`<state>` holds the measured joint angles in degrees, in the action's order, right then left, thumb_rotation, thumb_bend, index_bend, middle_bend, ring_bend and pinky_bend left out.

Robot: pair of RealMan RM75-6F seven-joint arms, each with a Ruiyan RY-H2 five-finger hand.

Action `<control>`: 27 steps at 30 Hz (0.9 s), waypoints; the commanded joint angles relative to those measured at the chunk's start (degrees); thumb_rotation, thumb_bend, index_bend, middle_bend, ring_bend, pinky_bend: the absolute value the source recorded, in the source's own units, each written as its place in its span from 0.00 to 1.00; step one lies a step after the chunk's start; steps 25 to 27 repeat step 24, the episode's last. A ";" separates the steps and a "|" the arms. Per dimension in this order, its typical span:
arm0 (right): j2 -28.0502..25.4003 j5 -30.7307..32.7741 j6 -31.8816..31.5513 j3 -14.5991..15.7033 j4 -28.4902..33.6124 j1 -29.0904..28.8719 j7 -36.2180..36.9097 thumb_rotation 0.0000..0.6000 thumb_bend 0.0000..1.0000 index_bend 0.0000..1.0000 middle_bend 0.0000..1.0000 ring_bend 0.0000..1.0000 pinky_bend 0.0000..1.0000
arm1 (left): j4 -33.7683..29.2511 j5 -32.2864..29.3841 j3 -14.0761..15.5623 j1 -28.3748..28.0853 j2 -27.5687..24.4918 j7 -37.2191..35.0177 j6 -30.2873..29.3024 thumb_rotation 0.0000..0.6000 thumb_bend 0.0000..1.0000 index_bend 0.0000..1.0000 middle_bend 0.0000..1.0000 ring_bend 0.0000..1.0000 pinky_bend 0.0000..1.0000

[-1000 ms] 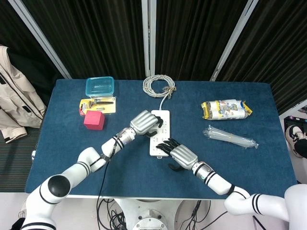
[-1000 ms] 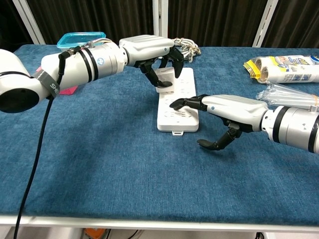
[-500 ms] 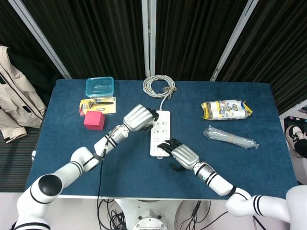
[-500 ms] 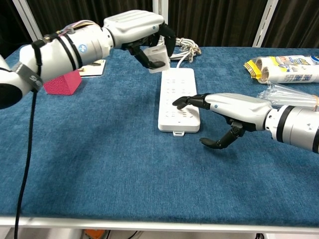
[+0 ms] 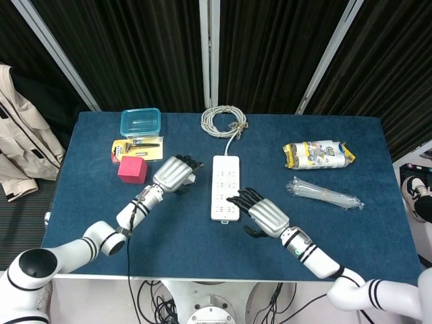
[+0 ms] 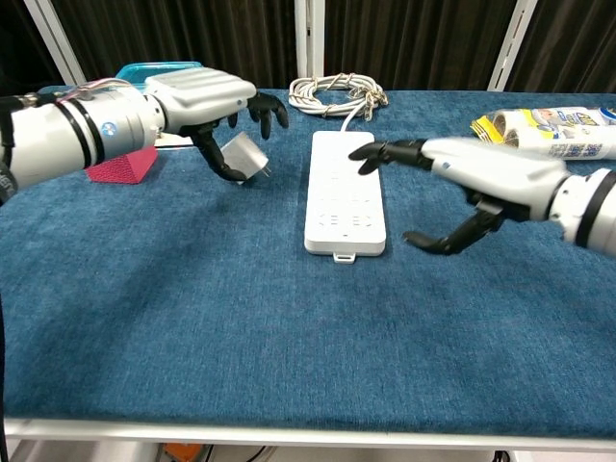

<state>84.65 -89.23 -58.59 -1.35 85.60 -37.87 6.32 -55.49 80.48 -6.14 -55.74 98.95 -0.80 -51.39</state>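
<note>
Holding a small white plug adapter [image 6: 244, 157] between thumb and fingers, the left hand [image 5: 173, 174] hangs just above the blue table [image 5: 169, 229], left of the white power strip [image 5: 225, 187] and apart from it. The right hand [image 5: 262, 213] hovers at the strip's near right side, fingers spread and holding nothing; in the chest view its fingertips [image 6: 364, 154] reach over the strip. A coiled cable [image 5: 224, 121] lies at the strip's far end. Left of the left hand sit a red block [image 5: 132, 169], a yellow card [image 5: 138, 148] and a teal box [image 5: 140, 122]. Far right lie a snack packet [image 5: 317, 154] and a clear plastic bag [image 5: 324, 193].
</note>
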 commanded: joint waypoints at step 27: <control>-23.35 0.51 -30.56 5.37 11.62 27.28 -2.67 1.00 0.35 0.01 0.11 0.00 0.00 | -39.10 -9.29 7.94 41.51 -31.88 13.72 -38.04 1.00 0.09 0.16 0.21 0.11 0.14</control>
